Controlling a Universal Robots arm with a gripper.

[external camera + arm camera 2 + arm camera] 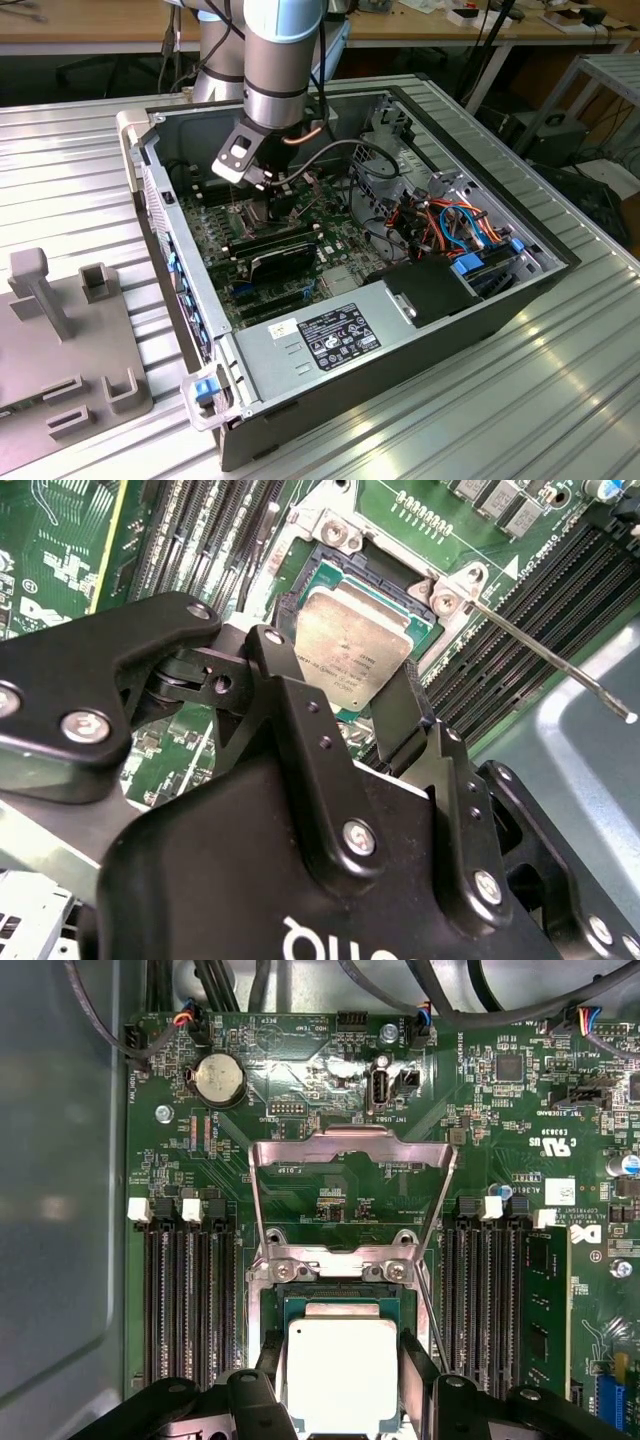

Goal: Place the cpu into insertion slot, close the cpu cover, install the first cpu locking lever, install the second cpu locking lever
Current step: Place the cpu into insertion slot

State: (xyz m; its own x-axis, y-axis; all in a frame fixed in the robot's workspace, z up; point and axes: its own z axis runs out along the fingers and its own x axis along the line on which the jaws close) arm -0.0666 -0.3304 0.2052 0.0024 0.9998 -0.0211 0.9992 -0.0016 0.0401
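The cpu (342,1380), a flat silver square, sits between my gripper's (342,1345) two black fingers (272,1360), which are shut against its opposite edges. It hangs right over the insertion slot (340,1298), whose dark rim shows just beyond the chip. In the second wrist view the cpu (350,645) is slightly tilted above the insertion slot (335,575), held by the gripper (340,665). The cpu cover (350,1150) is swung open and lies back over the board. A thin locking lever (545,650) sticks out free beside the socket. In the exterior view the gripper (262,185) reaches down into the computer case (480,330).
Long black memory slots (185,1290) flank the socket on both sides, with one memory stick (545,1310) fitted. A coin battery (218,1080) and cables lie beyond the cover. The power supply (330,335) and coloured cables (450,225) fill the right part of the case. A grey fixture (70,330) stands at the exterior view's left.
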